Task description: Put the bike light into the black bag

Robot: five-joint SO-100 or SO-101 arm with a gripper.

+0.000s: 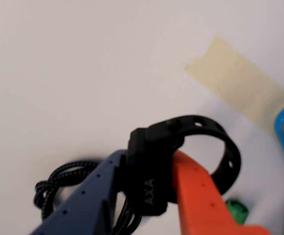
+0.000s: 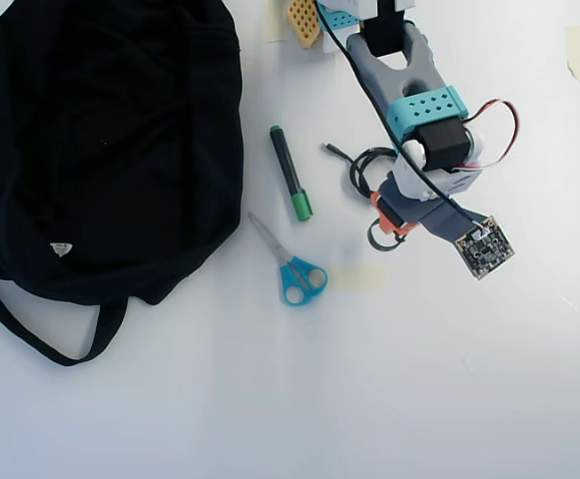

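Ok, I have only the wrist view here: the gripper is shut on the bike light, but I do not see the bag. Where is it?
Observer: In the overhead view the black bag lies at the far left of the table, well apart from the gripper that holds the bike light.
Operator: Is something lying between them?
Observer: Yes, a green-capped marker and blue-handled scissors lie on the table between gripper and bag.
Operator: Can you see the opening of the bag?
Observer: Not clearly. From above it is one dark mass, and only a small white tag shows near its lower edge.
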